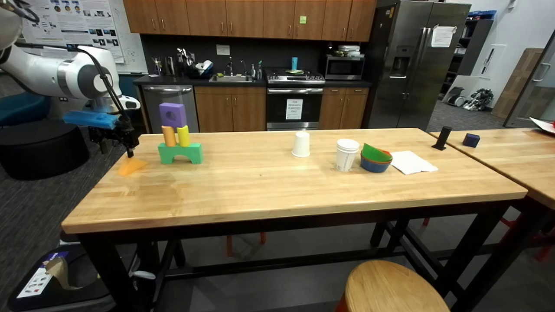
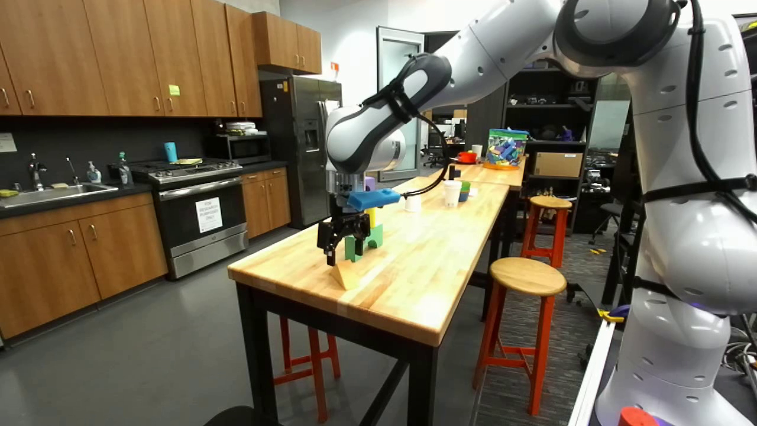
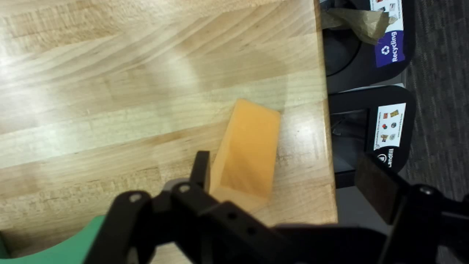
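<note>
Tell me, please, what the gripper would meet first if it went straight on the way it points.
Pointing down, the open gripper would probably meet the orange block first, just below it; depth is unclear, so it might straddle the block.

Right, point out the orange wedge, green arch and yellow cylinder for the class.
Orange wedge (image 3: pixel 251 152), wrist view: its broad upper face.
Green arch (image 1: pixel 181 149), in an exterior view: front face, above the opening.
Yellow cylinder (image 1: pixel 184 136), in an exterior view: middle of its side.
</note>
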